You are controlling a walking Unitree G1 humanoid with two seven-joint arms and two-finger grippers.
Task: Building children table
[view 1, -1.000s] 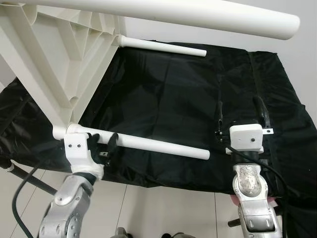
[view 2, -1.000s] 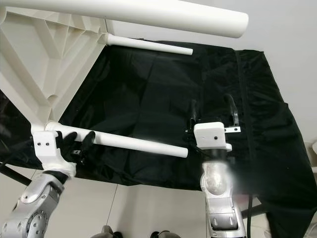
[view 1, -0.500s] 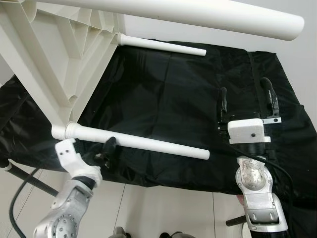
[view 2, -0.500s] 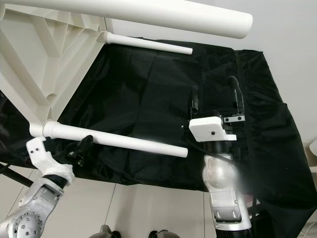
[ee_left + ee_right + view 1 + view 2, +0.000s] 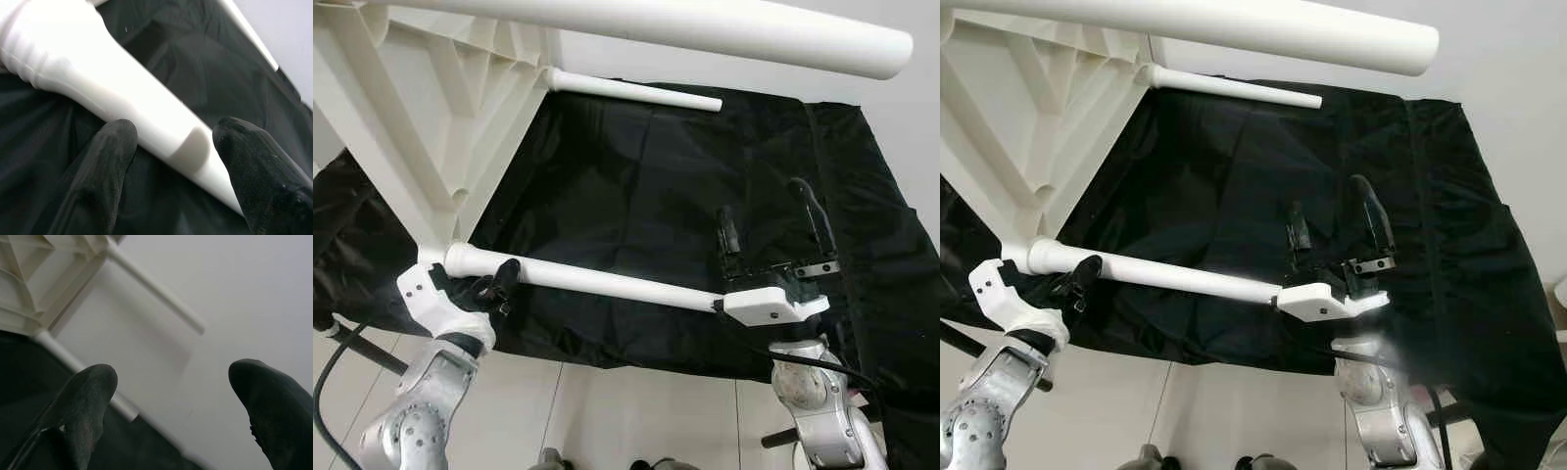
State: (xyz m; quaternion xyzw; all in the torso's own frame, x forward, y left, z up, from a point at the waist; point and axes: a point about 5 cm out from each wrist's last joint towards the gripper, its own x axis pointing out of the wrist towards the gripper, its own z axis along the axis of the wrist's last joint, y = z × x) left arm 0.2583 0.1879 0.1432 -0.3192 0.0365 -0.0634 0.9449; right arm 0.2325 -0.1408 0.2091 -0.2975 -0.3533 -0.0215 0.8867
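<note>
The white plastic table [image 5: 421, 117] lies tipped on its side on a black cloth [image 5: 636, 186], its legs pointing to my right. My left gripper [image 5: 484, 284] is open at the base of the near leg [image 5: 607, 285]. In the left wrist view its two black fingers [image 5: 110, 161] stand either side of that leg [image 5: 98, 83], close under it. My right gripper [image 5: 769, 225] is open and points up over the cloth, with its white wrist right by the near leg's free end. In the right wrist view the right gripper [image 5: 171, 377] holds nothing.
A second leg [image 5: 636, 90] reaches out at the far side of the cloth. A third, thick leg [image 5: 705, 27] passes overhead close to the camera. Pale floor tiles [image 5: 636, 411] lie below the cloth's front edge. A light wall [image 5: 901, 108] stands behind.
My left gripper stayed at the near leg's base and turned. My right gripper moved left and tilted, so its wrist now sits at the leg's free end.
</note>
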